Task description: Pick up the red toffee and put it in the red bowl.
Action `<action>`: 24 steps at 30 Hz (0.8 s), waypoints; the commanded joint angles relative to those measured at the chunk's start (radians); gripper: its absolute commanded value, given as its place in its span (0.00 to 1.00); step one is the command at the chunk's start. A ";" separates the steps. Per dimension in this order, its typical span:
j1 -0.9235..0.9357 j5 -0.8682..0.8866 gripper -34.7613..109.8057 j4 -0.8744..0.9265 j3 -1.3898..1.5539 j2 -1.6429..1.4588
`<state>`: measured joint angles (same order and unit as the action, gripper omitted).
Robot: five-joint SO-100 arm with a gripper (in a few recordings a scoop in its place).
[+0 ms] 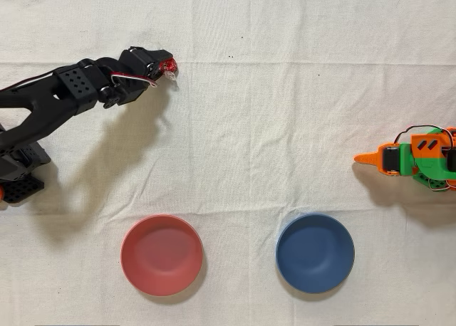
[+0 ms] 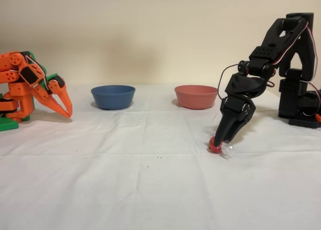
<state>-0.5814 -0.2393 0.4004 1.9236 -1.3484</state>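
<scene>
Fixed view: the gripper (image 2: 220, 141) is pointing down at the cloth, its jaws pinching the toffee (image 2: 215, 146) at their tips. The toffee is sitting at cloth level; it is touching the white tablecloth (image 2: 150, 190). Overhead view: the toffee (image 1: 169, 69) is showing at the gripper (image 1: 165, 66) tip, well apart from the red bowl (image 1: 162, 255), which is sitting beside the blue bowl (image 1: 315, 253). The orange arm (image 1: 417, 159) is standing idle.
</scene>
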 commanded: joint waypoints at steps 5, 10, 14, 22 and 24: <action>0.029 -0.028 0.33 0.054 0.052 -0.207; 0.067 -0.048 0.33 0.094 0.080 -0.298; 0.112 -0.058 0.33 0.124 0.109 -0.365; 0.206 -0.077 0.33 0.219 0.089 -0.512; 0.236 -0.081 0.33 0.242 0.078 -0.541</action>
<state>-0.3804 -0.3068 0.6075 2.0387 -1.7671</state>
